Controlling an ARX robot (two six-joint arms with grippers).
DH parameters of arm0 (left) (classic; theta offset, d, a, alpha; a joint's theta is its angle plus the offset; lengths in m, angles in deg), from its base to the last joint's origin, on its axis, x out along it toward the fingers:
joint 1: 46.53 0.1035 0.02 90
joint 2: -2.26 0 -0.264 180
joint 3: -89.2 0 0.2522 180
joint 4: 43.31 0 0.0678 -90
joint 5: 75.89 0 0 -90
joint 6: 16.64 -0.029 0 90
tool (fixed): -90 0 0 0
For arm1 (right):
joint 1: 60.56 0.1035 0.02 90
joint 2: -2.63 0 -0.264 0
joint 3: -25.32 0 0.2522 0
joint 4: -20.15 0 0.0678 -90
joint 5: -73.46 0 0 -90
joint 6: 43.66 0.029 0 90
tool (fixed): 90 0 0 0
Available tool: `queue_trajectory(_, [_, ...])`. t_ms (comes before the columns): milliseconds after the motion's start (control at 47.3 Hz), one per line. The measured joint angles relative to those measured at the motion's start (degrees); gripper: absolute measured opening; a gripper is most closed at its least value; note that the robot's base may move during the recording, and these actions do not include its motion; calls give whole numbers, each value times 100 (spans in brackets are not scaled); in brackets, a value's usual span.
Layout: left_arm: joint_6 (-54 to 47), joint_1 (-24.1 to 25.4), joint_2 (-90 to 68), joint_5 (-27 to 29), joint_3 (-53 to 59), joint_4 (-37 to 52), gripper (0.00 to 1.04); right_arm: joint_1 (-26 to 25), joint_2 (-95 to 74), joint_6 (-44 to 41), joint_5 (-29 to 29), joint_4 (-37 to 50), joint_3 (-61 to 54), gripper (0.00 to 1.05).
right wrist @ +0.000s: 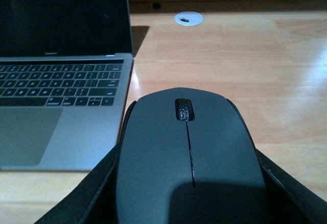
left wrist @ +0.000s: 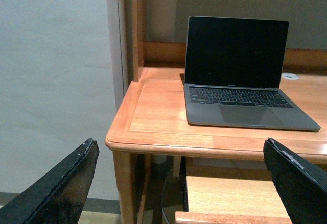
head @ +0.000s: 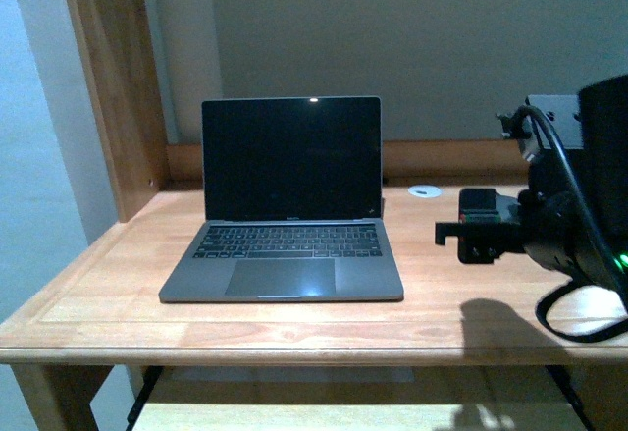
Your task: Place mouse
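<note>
The mouse (right wrist: 190,147) is dark grey-black with a scroll wheel. It fills the lower right wrist view, held between the two black fingers (right wrist: 89,201) of my right gripper (right wrist: 188,183), which is shut on its sides. It hangs well above the wooden desk (right wrist: 265,81), to the right of the laptop (right wrist: 61,76). In the front view the right gripper (head: 473,227) is over the desk's right half and hides the mouse. My left gripper (left wrist: 179,183) is open and empty, low in front of the desk's left corner (left wrist: 115,140).
An open grey laptop (head: 285,215) with a dark screen stands mid-desk. A white cable grommet (head: 424,191) sits behind it to the right. A wooden side post (head: 113,78) and back rail bound the desk. A lower shelf (left wrist: 230,193) lies under the top.
</note>
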Motion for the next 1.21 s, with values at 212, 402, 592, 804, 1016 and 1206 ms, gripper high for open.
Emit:
queue_trajectory(212, [0,-2,0,0,0,0,98,-337,-1185,74,-68,-675,1314,63])
queue_trajectory(402, [0,-2,0,0,0,-7,98,-562,-1746,157,-81,-1029,2022,63])
queue_trajectory(592, [-2,-2,0,0,0,-7,98,-730,-2229,201,-81,-1268,2566,63])
queue_trajectory(804, [0,-2,0,0,0,-7,98,-789,-2747,258,-83,-1613,3008,63])
queue_trajectory(1016, [0,-2,0,0,0,-7,98,-754,-3005,251,-179,-1808,3235,63])
queue_trajectory(1206, [0,-2,0,0,0,-7,98,-732,-3069,254,-205,-1926,3416,70])
